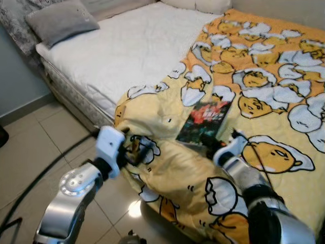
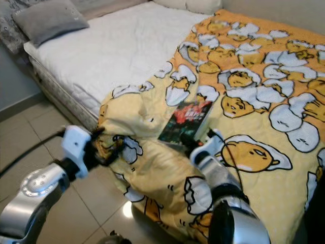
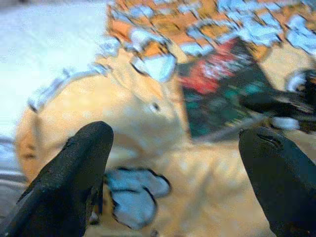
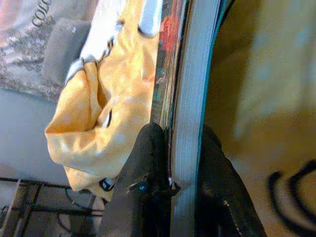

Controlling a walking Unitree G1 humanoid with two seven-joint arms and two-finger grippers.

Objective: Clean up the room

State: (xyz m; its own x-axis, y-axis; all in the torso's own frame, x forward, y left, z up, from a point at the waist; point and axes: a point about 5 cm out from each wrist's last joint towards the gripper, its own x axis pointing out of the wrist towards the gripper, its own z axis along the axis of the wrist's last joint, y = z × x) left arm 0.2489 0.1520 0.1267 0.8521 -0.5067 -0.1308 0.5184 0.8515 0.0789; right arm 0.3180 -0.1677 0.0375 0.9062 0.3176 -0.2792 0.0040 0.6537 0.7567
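Right claw (image 4: 173,163) pinches the near edge of a dark book (image 1: 205,121) held just above the yellow blanket (image 1: 167,173); left claw (image 3: 173,163), fingers spread wide, hovers beside it.

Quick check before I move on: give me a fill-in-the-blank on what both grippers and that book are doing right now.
1. The right gripper is shut on the edge of the ____.
2. The book is held just above the yellow ____.
3. The left gripper hangs over the blanket with its fingers ____.
4. The grey pillow sits on the ____ sheet.

Missing words: book; blanket; open; white
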